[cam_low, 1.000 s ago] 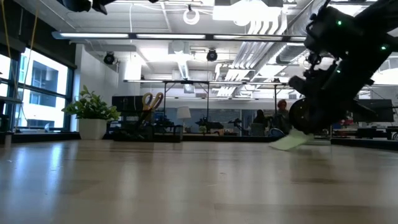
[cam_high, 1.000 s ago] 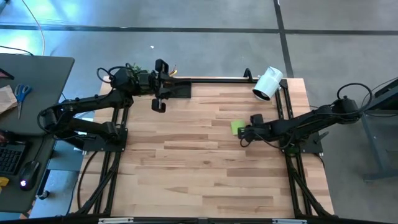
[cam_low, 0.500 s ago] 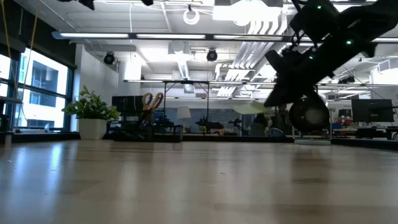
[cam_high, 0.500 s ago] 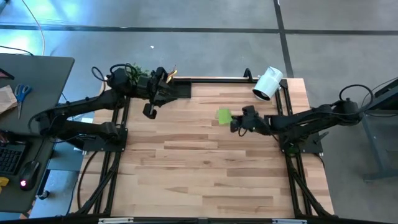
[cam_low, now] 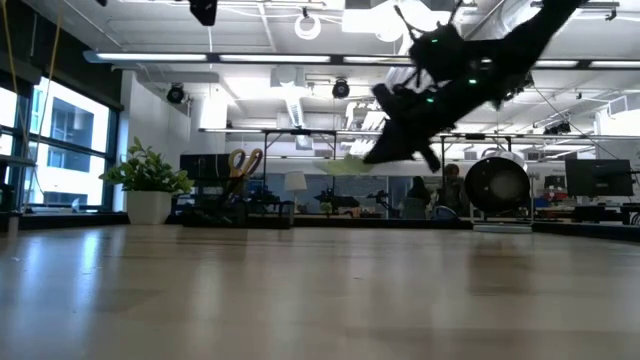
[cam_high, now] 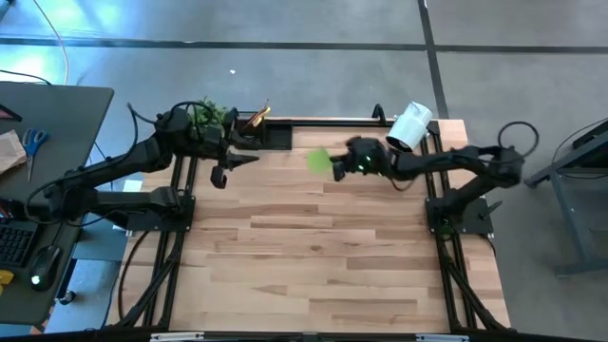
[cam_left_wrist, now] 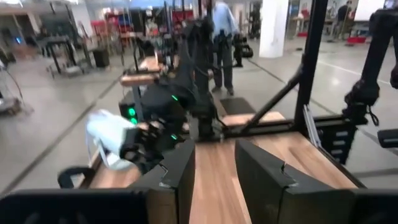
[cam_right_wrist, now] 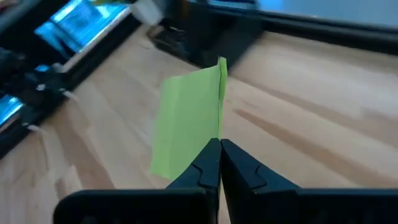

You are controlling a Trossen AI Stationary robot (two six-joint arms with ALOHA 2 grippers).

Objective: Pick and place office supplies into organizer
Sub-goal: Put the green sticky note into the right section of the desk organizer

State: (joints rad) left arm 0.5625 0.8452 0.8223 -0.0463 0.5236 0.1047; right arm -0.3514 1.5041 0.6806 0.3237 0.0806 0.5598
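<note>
Sticky pad airborne near table's far edge.
We see right gripper (cam_high: 334,167) pinching lime-green sticky-note pad (cam_high: 319,160); left gripper (cam_left_wrist: 214,165) parted, empty.

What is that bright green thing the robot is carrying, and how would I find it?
Look at the far edge of the wooden table, near the black organizer. The right tool holds a lime-green sticky-note pad pinched by one edge, up in the air above the wood. It is the only bright green flat square there; the plant is darker and leafy.
</note>
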